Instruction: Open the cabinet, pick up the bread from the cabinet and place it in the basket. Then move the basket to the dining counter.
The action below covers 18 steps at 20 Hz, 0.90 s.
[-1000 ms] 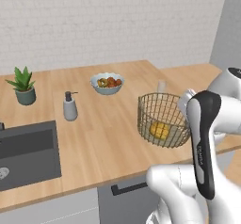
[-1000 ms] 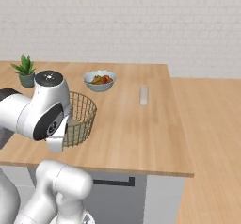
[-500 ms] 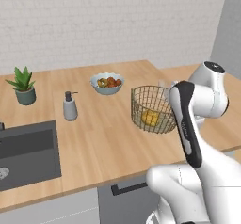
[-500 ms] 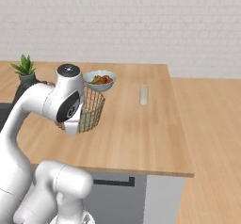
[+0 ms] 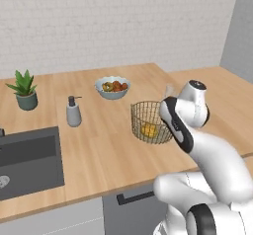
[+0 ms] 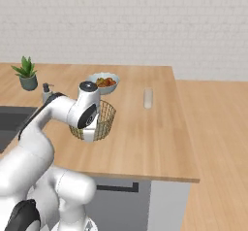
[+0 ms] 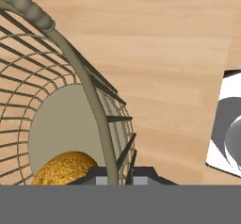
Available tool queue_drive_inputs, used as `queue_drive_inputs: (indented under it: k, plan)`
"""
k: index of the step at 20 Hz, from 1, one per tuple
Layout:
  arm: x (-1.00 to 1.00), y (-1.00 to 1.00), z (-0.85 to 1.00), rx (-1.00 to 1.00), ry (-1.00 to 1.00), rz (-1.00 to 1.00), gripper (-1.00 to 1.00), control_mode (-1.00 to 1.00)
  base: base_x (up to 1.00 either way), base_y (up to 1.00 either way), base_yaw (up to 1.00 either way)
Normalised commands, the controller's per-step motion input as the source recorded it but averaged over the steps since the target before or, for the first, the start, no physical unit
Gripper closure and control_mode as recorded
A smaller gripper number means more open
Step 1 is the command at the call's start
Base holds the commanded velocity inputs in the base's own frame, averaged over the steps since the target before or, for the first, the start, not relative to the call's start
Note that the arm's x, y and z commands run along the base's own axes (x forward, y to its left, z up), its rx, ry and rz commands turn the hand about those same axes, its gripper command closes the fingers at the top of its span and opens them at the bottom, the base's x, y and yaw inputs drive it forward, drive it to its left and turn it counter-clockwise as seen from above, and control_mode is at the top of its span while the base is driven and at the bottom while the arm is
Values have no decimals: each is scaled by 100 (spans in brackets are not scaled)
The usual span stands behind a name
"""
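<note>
The gripper (image 7: 114,175) was pinched shut on the rim of the wire-mesh basket (image 7: 56,105), its two dark finger tips pressed against either side of the tan rim wire at the six o'clock edge of the hand view. From there the rim curved away toward eleven o'clock, and the basket's open mouth and flat base lay at about nine o'clock of the pincer. Inside the basket, the golden-brown bread (image 7: 63,170) lay on the base, just beside the fingers at their eight o'clock. In the left base view the basket (image 5: 148,118) was over the wooden counter (image 5: 99,150) with the bread (image 5: 148,129) showing through its mesh, the arm's hand meeting it at its three o'clock side. In the right base view the basket (image 6: 107,121) was partly behind the hand, which covered its nine o'clock side. The white scalloped bowl (image 5: 112,88), at about eleven o'clock of the basket, held mixed fruit. Farther round at nine o'clock stood a grey soap dispenser (image 5: 73,112), a potted plant (image 5: 24,90) and a dark sink (image 5: 29,160). A pale cylinder (image 6: 147,98) lay on the counter at the basket's two o'clock in the right base view.
</note>
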Motion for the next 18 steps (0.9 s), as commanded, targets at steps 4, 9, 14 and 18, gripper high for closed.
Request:
queue_drive_inputs:
  k: [4, 9, 14, 18]
  plan:
    - [56, 0, -91, -4, 9, 0, 100, -100, 0, 0, 0]
    - [50, -8, -60, 0, 6, 0, 100, -100, 0, 0, 0]
    - [46, -13, -36, 2, 5, 0, 100, -100, 0, 0, 0]
    - [6, 7, -12, 0, 6, 0, 100, -100, 0, 0, 0]
